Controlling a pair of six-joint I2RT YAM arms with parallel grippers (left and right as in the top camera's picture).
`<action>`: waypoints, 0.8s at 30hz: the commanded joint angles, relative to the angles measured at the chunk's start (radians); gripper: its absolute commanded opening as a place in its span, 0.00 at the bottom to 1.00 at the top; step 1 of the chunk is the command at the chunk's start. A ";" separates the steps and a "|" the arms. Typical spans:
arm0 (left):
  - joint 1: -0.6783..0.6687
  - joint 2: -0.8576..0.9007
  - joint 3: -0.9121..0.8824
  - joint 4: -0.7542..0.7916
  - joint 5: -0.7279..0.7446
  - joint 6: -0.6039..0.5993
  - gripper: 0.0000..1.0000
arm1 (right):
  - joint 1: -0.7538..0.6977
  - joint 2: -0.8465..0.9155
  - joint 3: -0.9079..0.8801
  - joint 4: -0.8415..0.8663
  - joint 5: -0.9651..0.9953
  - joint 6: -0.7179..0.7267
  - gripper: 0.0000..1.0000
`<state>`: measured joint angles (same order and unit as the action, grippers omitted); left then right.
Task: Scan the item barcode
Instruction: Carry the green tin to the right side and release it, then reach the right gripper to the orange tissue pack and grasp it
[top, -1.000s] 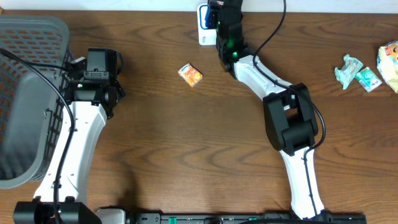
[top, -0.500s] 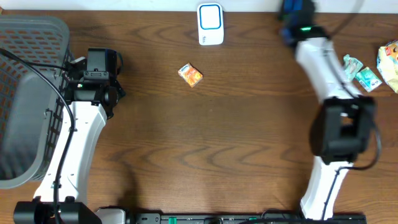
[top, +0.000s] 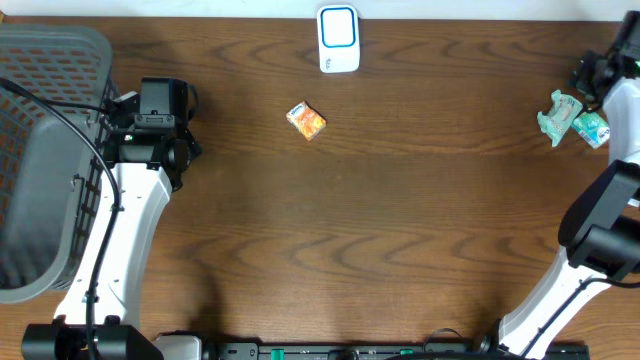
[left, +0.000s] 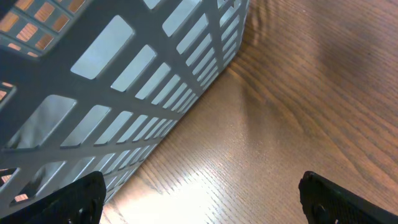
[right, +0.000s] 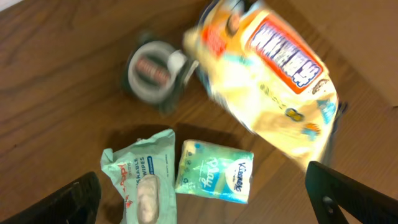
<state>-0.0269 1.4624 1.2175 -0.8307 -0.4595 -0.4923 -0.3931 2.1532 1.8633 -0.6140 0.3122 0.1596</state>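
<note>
Both claws stand wide apart and empty: your left gripper (left: 199, 202) beside the grey basket (left: 124, 93), your right gripper (right: 214, 202) above the wipes pack (right: 140, 180), tissue pack (right: 214, 171) and yellow snack bag (right: 273, 81). The scanner (top: 338, 38) lies far-centre, an orange packet (top: 306, 120) near it.

The brown wooden table (top: 400, 230) is viewed from straight above; the grey slatted plastic basket (left: 143, 81) is shared with the close left-wrist view, the green wipes packet (right: 140, 180) with the right.
</note>
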 joint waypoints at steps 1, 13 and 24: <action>0.004 0.004 -0.003 -0.002 -0.024 0.013 0.98 | 0.012 -0.006 0.004 -0.012 -0.140 0.027 0.99; 0.004 0.004 -0.003 -0.002 -0.024 0.013 0.98 | 0.137 -0.006 -0.013 -0.087 -0.789 0.027 0.90; 0.004 0.004 -0.003 -0.002 -0.024 0.013 0.98 | 0.436 -0.006 -0.016 -0.098 -0.800 0.027 0.99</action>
<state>-0.0269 1.4628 1.2175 -0.8307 -0.4595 -0.4923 -0.0238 2.1532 1.8549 -0.7315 -0.4526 0.1837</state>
